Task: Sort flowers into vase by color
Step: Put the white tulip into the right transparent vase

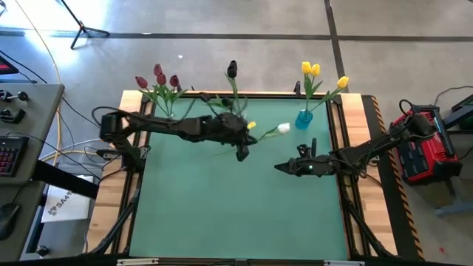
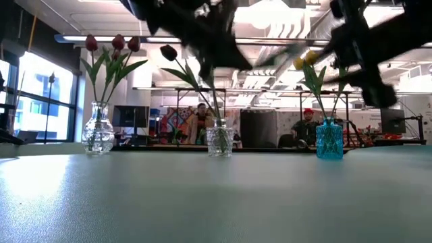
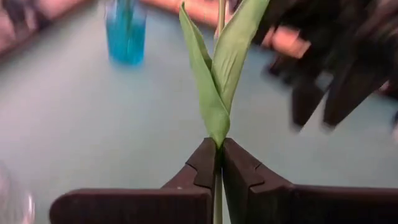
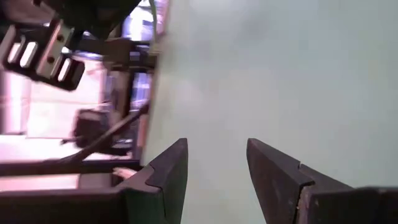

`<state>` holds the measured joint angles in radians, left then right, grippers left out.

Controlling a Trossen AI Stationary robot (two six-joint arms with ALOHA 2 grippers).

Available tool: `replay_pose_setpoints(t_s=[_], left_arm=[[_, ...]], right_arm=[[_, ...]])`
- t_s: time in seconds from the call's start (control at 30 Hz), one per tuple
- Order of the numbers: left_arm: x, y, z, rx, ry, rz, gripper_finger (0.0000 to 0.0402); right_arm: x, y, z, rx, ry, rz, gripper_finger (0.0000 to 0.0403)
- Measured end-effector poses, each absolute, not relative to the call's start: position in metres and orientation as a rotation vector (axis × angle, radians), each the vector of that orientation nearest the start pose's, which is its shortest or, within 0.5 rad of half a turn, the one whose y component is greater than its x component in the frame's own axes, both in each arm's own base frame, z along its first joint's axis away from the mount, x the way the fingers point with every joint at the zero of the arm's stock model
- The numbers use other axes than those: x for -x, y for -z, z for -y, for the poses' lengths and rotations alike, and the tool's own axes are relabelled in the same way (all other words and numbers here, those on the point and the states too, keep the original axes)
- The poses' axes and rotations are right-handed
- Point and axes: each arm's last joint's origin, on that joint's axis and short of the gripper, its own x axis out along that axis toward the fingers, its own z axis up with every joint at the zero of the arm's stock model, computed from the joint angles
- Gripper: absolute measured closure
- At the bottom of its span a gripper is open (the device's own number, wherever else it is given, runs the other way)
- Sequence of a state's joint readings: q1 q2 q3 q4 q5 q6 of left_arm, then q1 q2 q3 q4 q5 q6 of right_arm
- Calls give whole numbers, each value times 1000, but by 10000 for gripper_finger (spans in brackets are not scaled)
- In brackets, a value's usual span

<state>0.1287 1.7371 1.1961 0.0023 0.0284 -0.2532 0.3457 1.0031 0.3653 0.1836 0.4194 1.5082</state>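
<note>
White tulip (image 1: pixel 283 129) held off the green table mat (image 1: pixel 236 214), stem running back toward the left gripper (image 1: pixel 242 151); a yellow spot on the gripper is seen just beside it. In the left wrist view the stem (image 3: pixel 218 186) is pinched between the two dark fingers (image 3: pixel 202 165), pressed together on it, with two green leaves (image 3: pixel 214 74) rising just above the grip.

Three vases are lined along the far edge of the mat:
- clear vase (image 2: pixel 98 131) with three dark red tulips (image 2: pixel 113 44)
- clear middle vase (image 2: pixel 219 140) with black tulips (image 2: pixel 168 52)
- blue vase (image 2: pixel 329 140) with yellow tulips (image 1: pixel 314 71)

The held flower is placed between the middle vase and the blue vase, nearer the middle one – above the mat, not in any vase.

Right gripper (image 1: pixel 283 167) is positioned over the mat on the right side, near the blue vase but apart from it; its fingers (image 4: pixel 165 171) are spread, nothing between them.

Beyond the table – two people (image 2: pixel 200 121) are seen seated in the room behind. A red case (image 1: pixel 423 144) lies off the table's right edge
</note>
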Motion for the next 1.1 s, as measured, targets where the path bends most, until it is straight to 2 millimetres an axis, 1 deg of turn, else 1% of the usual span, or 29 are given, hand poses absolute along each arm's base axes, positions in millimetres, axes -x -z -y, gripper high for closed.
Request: replay_pose_setpoints(t_s=[0.1, 0.2, 0.3, 0.37, 0.43, 0.6, 0.73, 0.97, 1.1], left_arm=[[-381, -268, -47, 274, -118, -375, 401], [-378, -295, -45, 273, -46, -202, 401], [-377, -311, -44, 284, 19, -76, 401], [-378, -316, -43, 300, 56, -31, 401], [-378, -319, -42, 319, 80, 4, 401], [-378, -322, -42, 323, 87, 27, 401], [-378, -323, -42, 321, 90, 43, 401], [-377, -326, -43, 318, 89, 62, 401], [-377, -327, -42, 318, 95, 62, 401]], right_arm=[[-194, -200, -52, -1231, 292, -153, 247], [-199, -218, -45, -1098, 232, 23, 247], [-200, -235, -39, -950, 196, 171, 244], [-202, -245, -36, -869, 198, 217, 239], [-206, -256, -35, -805, 207, 224, 232], [-222, -283, -30, -686, 272, 162, 213], [-230, -300, -23, -624, 339, 152, 204], [-233, -318, -13, -581, 337, 183, 203], [-234, -321, -10, -574, 265, 173, 210]])
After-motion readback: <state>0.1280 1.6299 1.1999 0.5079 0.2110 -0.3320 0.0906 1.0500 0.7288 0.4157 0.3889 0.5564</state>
